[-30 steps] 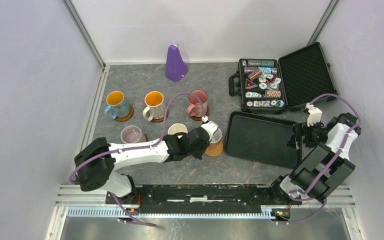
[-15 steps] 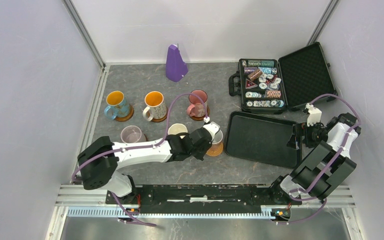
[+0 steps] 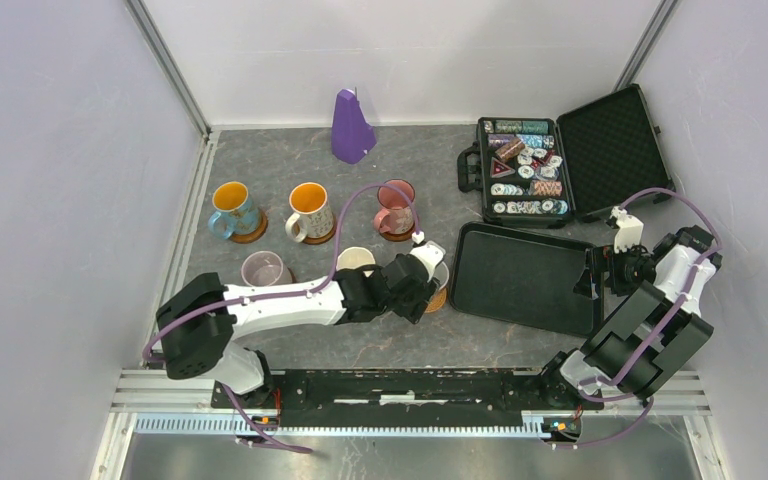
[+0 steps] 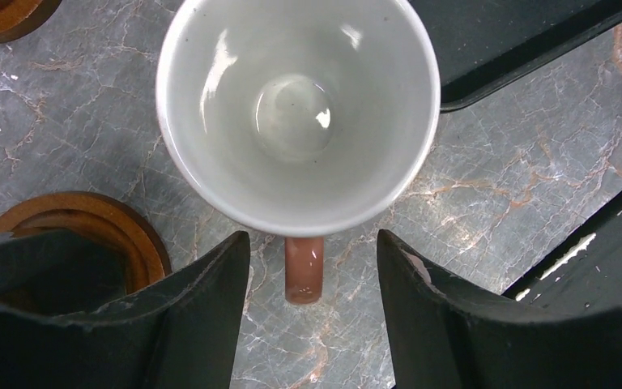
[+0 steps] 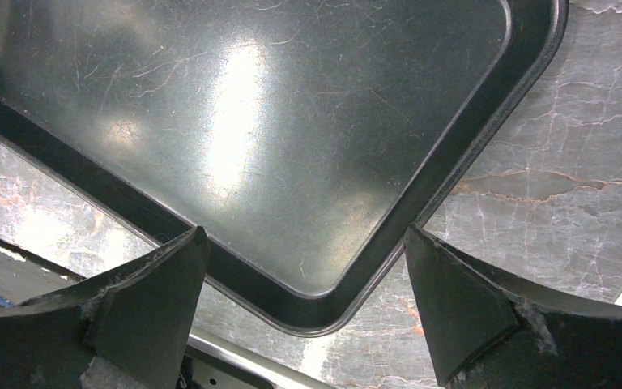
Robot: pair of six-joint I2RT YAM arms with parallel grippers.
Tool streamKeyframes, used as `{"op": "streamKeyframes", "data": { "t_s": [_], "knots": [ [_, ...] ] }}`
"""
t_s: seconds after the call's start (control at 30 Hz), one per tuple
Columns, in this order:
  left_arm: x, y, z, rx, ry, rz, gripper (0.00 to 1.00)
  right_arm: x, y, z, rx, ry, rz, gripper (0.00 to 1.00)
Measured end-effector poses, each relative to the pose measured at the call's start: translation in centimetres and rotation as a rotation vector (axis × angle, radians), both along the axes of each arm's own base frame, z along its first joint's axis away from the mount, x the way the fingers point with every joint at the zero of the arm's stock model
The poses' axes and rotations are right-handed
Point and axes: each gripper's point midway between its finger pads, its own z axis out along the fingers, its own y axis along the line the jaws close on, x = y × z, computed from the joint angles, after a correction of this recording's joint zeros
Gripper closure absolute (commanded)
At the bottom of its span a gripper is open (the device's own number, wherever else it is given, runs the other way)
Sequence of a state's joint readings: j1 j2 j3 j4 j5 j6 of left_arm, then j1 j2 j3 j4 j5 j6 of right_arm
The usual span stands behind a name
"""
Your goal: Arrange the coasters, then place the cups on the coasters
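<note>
Releasing, seemingly, the last cup: white ceramic mug [image 4: 300, 113] upright, near row, just left of black plastic tray [image 5: 251, 146], probably on mostly hidden orange-brown patterned coaster [image 3: 440, 298]. With left gripper [image 4: 312, 241] parted astride brown handle [image 4: 304, 271], untouching; right gripper [image 5: 305, 235] spread over tray. Next: close left gripper again.

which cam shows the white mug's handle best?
Left wrist: handle of the white mug sits clear between the open fingers. Top external: left gripper covers most of the mug, handle unseen. Right wrist: only the tray.

Glossy ceramic mug [image 4: 300, 113], wooden coaster [image 4: 125, 227], scuffed shiny tray [image 5: 251, 121], marbled matt table [image 4: 534, 162]
</note>
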State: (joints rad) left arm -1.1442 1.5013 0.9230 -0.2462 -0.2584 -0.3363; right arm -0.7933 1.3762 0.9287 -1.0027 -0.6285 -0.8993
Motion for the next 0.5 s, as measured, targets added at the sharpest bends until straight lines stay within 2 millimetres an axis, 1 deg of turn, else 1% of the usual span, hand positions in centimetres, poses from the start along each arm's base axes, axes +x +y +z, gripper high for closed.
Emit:
{"op": "streamKeyframes", "data": {
  "t_s": [0.17, 0.33, 0.5],
  "knots": [
    [-0.1, 0.1, 0.4, -0.002, -0.001, -0.001, 0.34, 0.0, 0.0, 0.0, 0.002, 0.001, 0.0, 0.02],
    [-0.2, 0.2, 1.5, -0.014, -0.004, -0.003, 0.33, 0.0, 0.0, -0.1, 0.003, 0.003, 0.004, 0.02],
    [-0.6, 0.9, 2.5, -0.018, -0.002, -0.007, 0.32, 0.0, 0.0, -0.2, -0.001, 0.0, 0.012, 0.02]
  ]
}}
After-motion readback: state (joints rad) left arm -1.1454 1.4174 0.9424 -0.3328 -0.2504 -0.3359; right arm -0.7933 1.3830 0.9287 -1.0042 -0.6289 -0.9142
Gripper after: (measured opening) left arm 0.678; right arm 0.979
